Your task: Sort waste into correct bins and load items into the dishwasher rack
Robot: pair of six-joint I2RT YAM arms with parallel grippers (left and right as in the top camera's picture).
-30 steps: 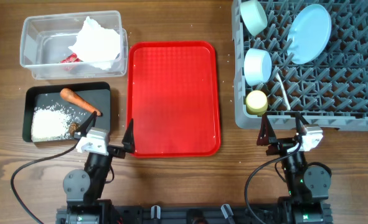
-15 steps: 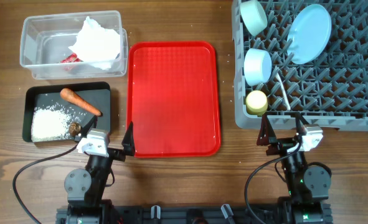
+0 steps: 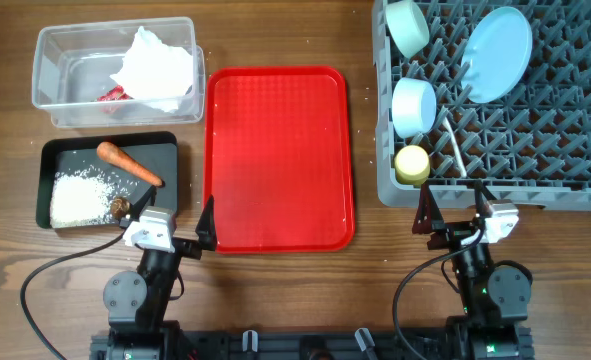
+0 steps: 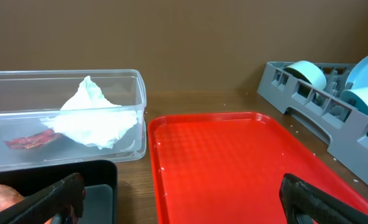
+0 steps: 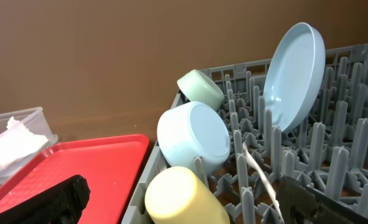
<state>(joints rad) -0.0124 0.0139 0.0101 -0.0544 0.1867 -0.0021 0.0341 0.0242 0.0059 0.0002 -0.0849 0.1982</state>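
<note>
The clear tub (image 3: 50, 60) holds the crumpled white napkin (image 3: 158, 68) and the red wrapper (image 3: 111, 94); both also show in the left wrist view (image 4: 93, 115). The black tray (image 3: 165, 150) holds the carrot (image 3: 127, 163), rice (image 3: 78, 196) and a brown scrap (image 3: 121, 206). The grey rack (image 3: 535, 150) holds the light blue plate (image 3: 498, 54), a teal bowl (image 3: 407, 26), a light blue bowl (image 3: 413, 105), the yellow cup (image 3: 411, 163) and the white spoon (image 3: 452, 145). My left gripper (image 3: 171, 220) is open and empty at the table's front. My right gripper (image 3: 451, 210) is open and empty in front of the rack.
A flat red serving tray (image 3: 278, 155) lies bare between the bins and the rack. Both arm bases and cables sit at the table's front edge. Bare wooden table shows around the tray and in front of the rack.
</note>
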